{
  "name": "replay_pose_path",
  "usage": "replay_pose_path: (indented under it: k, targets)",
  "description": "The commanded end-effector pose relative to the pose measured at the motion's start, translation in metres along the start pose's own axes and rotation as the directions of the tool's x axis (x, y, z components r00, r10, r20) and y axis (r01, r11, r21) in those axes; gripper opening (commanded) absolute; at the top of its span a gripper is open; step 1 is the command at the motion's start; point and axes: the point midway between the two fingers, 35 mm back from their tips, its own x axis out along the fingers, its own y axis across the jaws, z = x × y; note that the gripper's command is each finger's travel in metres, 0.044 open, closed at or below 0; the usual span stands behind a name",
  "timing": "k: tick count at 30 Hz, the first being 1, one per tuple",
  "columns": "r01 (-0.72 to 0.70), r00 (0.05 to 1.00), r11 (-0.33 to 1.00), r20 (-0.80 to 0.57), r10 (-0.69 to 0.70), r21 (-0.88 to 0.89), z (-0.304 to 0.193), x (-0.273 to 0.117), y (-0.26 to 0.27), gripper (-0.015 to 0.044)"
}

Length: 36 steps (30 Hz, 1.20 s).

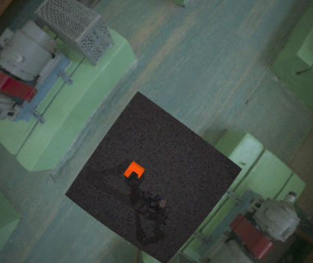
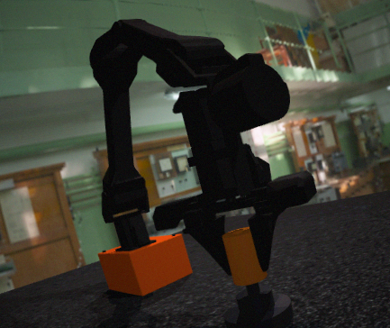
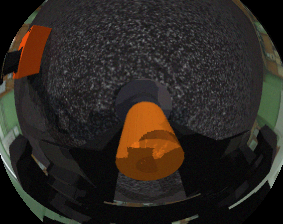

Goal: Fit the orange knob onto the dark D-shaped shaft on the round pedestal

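The orange knob is a tall cylinder above the round pedestal. A short length of dark shaft shows between the knob's lower end and the pedestal's raised middle in the exterior view. The knob stands about in line with the shaft; whether the shaft's tip is inside the hole is hidden. My gripper is shut on the knob, one dark finger on each side. The shaft's flat side and the knob's hole are not visible. In the top view the knob cannot be made out under the dark arm.
The bright orange block at the arm's base stands to the left of the pedestal in the exterior view. The dark square table top carries both. The arm arches from the block over to the knob.
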Motion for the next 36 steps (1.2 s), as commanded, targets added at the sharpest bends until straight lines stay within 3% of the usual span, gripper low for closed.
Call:
replay_pose_path:
  k: [1,36]
  targets:
    - [0.005,1.000,0.993,-0.005,-0.005,-0.119,0.0000,-0.0043,0.0007,0.0000]
    - [0.005,1.000,0.987,-0.005,-0.006,-0.160,-0.0010,0.0016,-0.0011,0.0000]
